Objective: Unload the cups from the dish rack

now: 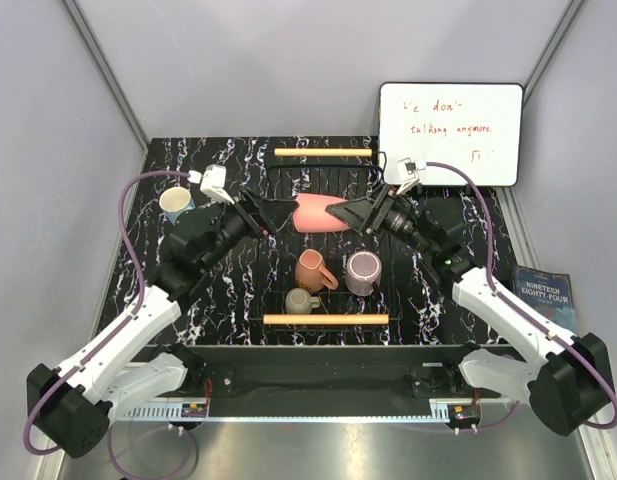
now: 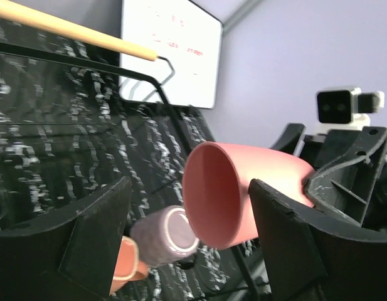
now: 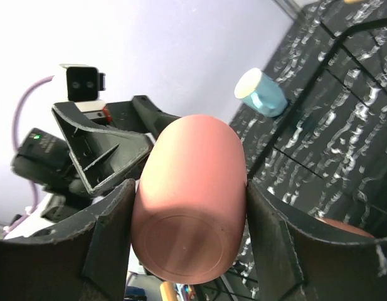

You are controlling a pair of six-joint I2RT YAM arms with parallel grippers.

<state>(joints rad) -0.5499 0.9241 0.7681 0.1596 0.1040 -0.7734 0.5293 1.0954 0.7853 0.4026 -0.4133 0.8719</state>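
At centre frame, the right gripper [image 1: 342, 214] clamps the pink cup [image 1: 313, 213] over the dish rack [image 1: 326, 319]; the left gripper [image 1: 274, 212] gapes wide, gripping nothing. The blue cup [image 1: 175, 203] is out; three cups [image 1: 312, 270] sit racked.

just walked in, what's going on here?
Right gripper clamps the pink cup by its base, holding it sideways above the dish rack. Left gripper is open at its mouth, likely a handover. Terracotta cup, mauve cup and olive-grey cup sit in the rack; light blue cup is on the table.
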